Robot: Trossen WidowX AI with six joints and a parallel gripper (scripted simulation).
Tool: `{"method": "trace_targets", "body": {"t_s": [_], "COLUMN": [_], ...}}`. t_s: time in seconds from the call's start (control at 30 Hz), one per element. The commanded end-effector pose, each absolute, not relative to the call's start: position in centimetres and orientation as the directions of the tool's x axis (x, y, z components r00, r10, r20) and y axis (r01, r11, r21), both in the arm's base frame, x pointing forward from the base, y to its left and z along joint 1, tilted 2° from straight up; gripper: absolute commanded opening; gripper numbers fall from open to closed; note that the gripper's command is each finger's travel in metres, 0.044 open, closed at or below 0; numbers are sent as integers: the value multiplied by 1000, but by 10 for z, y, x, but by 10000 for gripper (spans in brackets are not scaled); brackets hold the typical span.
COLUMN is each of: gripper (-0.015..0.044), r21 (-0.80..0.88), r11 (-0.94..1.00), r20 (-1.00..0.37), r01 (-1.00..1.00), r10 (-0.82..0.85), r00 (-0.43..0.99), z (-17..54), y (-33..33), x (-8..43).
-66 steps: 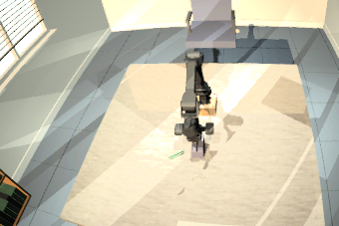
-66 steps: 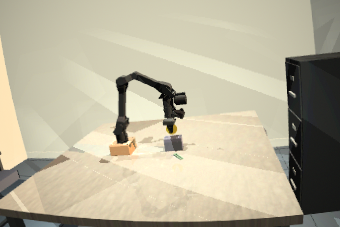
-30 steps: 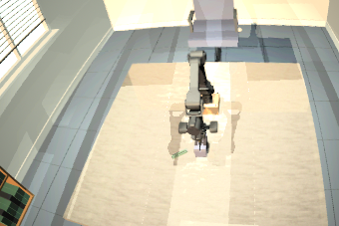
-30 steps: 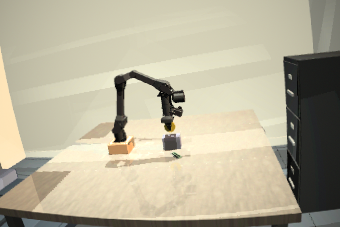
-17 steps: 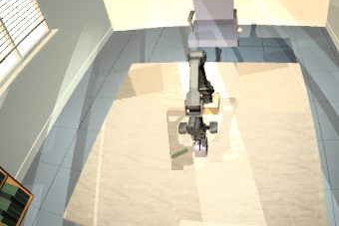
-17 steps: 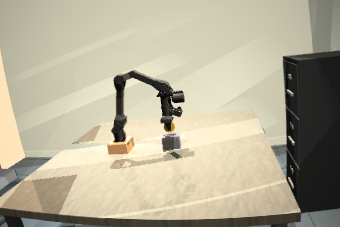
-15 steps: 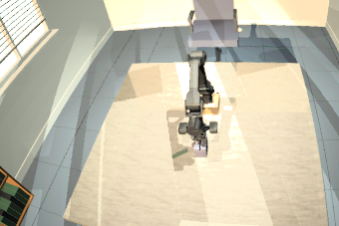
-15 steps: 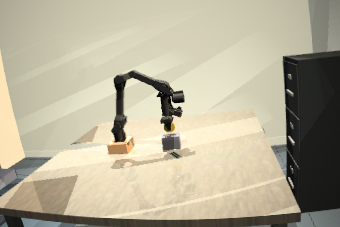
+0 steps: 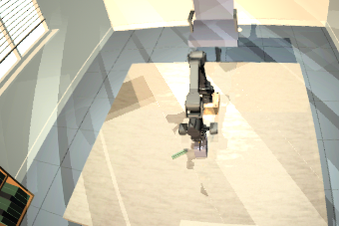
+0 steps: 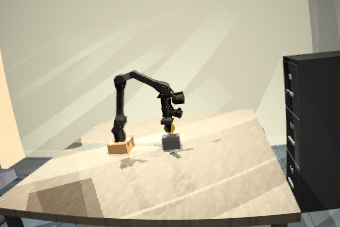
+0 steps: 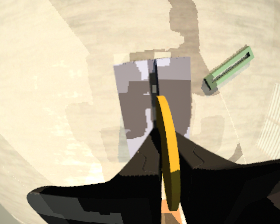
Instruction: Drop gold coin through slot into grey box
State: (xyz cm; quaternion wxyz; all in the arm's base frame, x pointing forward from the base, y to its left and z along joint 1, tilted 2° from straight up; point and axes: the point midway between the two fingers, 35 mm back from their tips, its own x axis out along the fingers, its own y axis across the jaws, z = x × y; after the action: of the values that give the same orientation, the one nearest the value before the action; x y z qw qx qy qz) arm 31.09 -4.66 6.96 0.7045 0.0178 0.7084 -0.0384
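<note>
gold coin [image 11: 168, 150] edge-on above grey box [image 11: 153, 97] — slot [image 11: 154, 83] aligned

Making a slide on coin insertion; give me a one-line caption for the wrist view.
Tool shut on the gold coin, held edge-on above the grey box and its slot; empty green holder lies beside.

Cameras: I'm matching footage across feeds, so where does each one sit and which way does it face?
Top: high overhead, looking down at the table; whole arm shows.
Exterior: off to the side, raised a little above the table, facing the wall; whole arm shows, gripper above the grey box.
Wrist: on the gripper, looking down; dark fingers clamp the gold coin.
Shared: box and green holder appear in all three.
</note>
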Motion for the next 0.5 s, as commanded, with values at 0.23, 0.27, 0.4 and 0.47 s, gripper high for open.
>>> {"method": "trace_targets", "body": {"t_s": [0.23,0.27,0.4,0.47], "gripper": [0,0,0,0], "r21": [-30,-30,-30,-30], "r11": [996,996,996,996], "r20": [-1000,-1000,-1000,-1000], "r01": [78,79,79,79], "r10": [-29,-29,-29,-29], "r00": [-8,-8,-8,-8], "z": [64,63,62,61], "y": [-47,-47,-47,-47], "x": [311,311,311,311]}}
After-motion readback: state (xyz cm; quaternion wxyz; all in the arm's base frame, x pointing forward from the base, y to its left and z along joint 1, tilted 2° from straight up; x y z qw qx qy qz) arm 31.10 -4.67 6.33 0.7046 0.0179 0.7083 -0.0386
